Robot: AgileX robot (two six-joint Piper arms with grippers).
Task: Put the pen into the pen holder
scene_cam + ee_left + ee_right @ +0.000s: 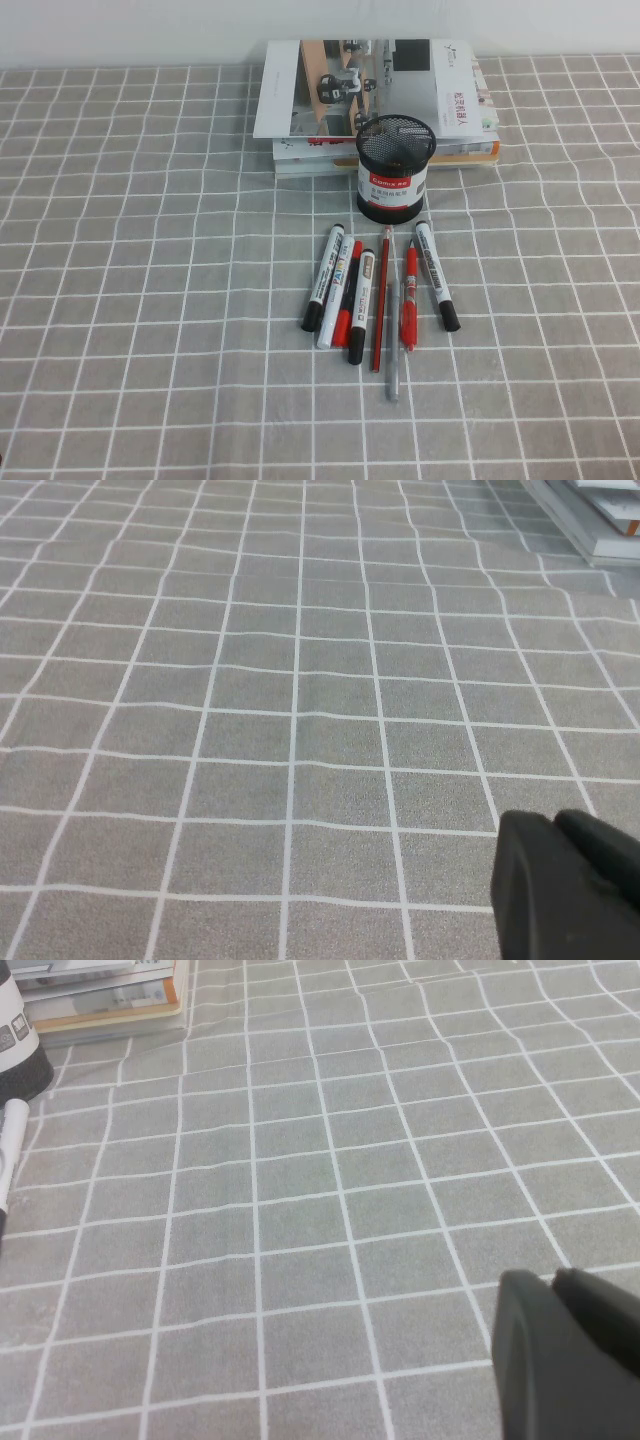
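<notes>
1. The pen (437,262) lies flat on the counter (150,300), just in front of the pen holder (396,170), rightmost in the row.
2. It looks light, rigid and smooth; mid-barrel is likely the best hold.
3. The left gripper (562,865) and right gripper (560,1335) hover over bare cloth, well apart from the pen holder; both are closed, holding nothing.

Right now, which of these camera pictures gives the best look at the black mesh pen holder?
The high view: the pen holder stands whole, mesh and label plain, before the books. The right wrist view catches only its edge; the left wrist view shows none. The left gripper and right gripper hang over bare cloth.
</notes>
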